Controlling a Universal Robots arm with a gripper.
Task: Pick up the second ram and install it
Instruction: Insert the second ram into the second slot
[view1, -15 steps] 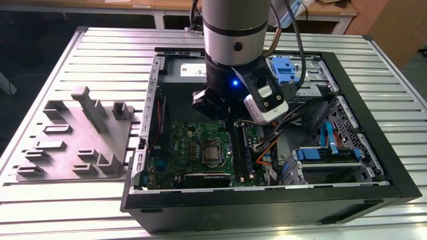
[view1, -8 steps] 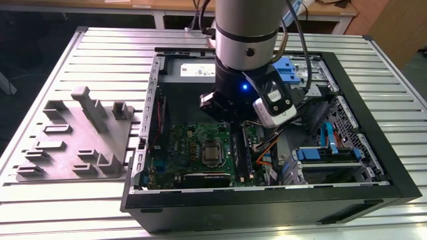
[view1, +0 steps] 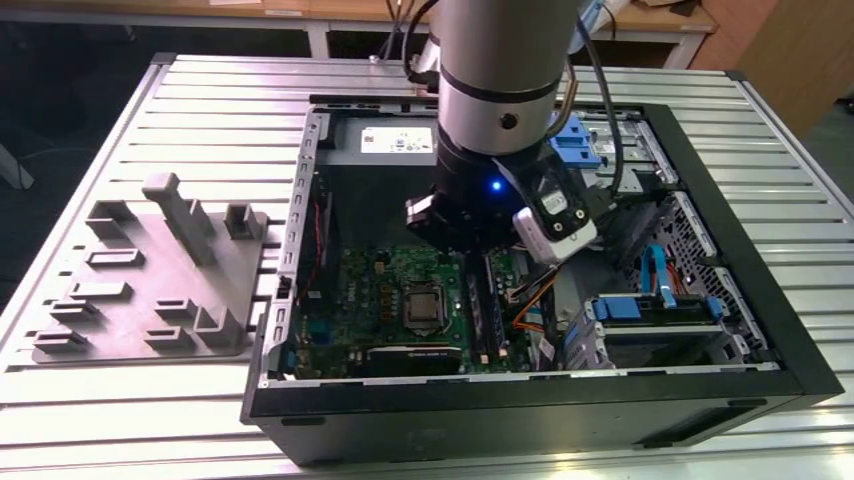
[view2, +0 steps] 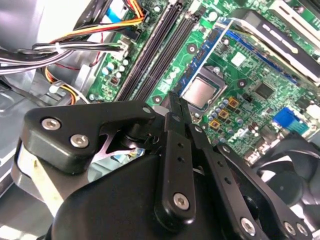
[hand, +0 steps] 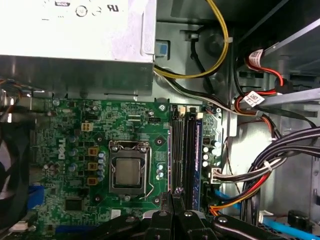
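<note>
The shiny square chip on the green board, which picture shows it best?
The first wrist view: the chip faces the camera, whole and straight on. The second wrist view shows it tilted. The exterior view shows it from farther off, at an angle.

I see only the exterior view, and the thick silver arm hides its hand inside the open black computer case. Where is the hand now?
Observer: In the first wrist view the black hand hangs over the green motherboard, at one end of the long black memory slots.
Operator: Is the hand open?
Observer: No, its fingertips are together; whether a dark-green ram stick sits between them I cannot tell.
Operator: What does the arm hide near the power supply?
Observer: A yellow cable curves beside the grey metal power supply.
</note>
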